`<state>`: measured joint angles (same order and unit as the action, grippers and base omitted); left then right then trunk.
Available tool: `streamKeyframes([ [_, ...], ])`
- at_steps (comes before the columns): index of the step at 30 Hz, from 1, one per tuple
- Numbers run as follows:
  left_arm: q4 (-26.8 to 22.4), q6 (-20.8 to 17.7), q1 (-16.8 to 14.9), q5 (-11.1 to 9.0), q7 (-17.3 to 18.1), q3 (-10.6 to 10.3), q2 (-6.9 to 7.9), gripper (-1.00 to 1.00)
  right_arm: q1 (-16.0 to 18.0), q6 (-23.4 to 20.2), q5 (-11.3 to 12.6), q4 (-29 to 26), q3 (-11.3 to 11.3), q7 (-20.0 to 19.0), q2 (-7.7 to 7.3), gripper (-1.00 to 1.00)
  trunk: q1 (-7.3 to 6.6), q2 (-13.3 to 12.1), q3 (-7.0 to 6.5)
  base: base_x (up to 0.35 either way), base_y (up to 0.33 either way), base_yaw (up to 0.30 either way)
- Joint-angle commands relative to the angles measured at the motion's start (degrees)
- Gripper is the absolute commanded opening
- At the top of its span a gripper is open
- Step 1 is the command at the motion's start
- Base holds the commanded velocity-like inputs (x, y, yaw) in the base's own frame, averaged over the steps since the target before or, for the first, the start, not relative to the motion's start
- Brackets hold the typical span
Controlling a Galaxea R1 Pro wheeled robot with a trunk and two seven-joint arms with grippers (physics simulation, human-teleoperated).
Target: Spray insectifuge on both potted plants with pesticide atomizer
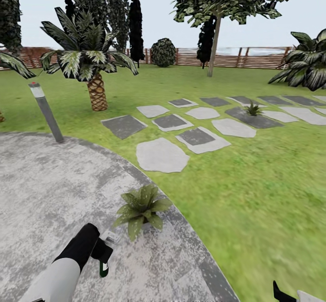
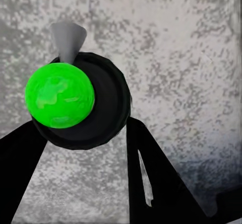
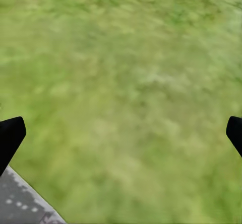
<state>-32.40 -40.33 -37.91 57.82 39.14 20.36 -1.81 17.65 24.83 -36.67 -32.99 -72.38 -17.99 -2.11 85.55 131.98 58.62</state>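
1. Garden setting: round grey patio (image 1: 50, 193) underfoot, lawn (image 1: 253, 189) with stepping slabs (image 1: 162, 155) beyond, slatted fence (image 1: 253, 58) at the back.
2. Nearer potted plant (image 1: 141, 208) sits on the patio edge, just beside your left tool (image 1: 105, 253); second potted plant (image 1: 252, 109) stands well apart among the slabs.
3. Left tool is clamped on the pesticide atomizer (image 2: 75, 103), its fingers (image 2: 151, 168) flanking the dark bottle; pale spray head faces the plant.
4. Aim the nozzle squarely at the rosette and sweep across all leaves.
5. Right tool (image 3: 121, 133) hangs over grass, fingers spread wide, holding nothing.
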Motion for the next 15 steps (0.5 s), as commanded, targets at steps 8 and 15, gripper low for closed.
streamKeyframes([
  [8, -0.1, -0.1, -0.1, 0.6, 0.4, 0.5, -0.13, -1.0, 0.1, 0.3, -0.3, 0.0, -0.5, -0.5, 0.0, 1.0, -0.02, 0.0, -0.4, -0.04, -0.22, 0.224],
  [15, -0.1, -0.1, -0.1, 0.6, 0.4, 0.5, -0.21, -1.0, 0.1, 0.3, -0.3, 0.0, -0.5, -0.5, 0.0, 1.0, -0.02, 0.0, -0.85, 0.124, -0.238, 0.208],
])
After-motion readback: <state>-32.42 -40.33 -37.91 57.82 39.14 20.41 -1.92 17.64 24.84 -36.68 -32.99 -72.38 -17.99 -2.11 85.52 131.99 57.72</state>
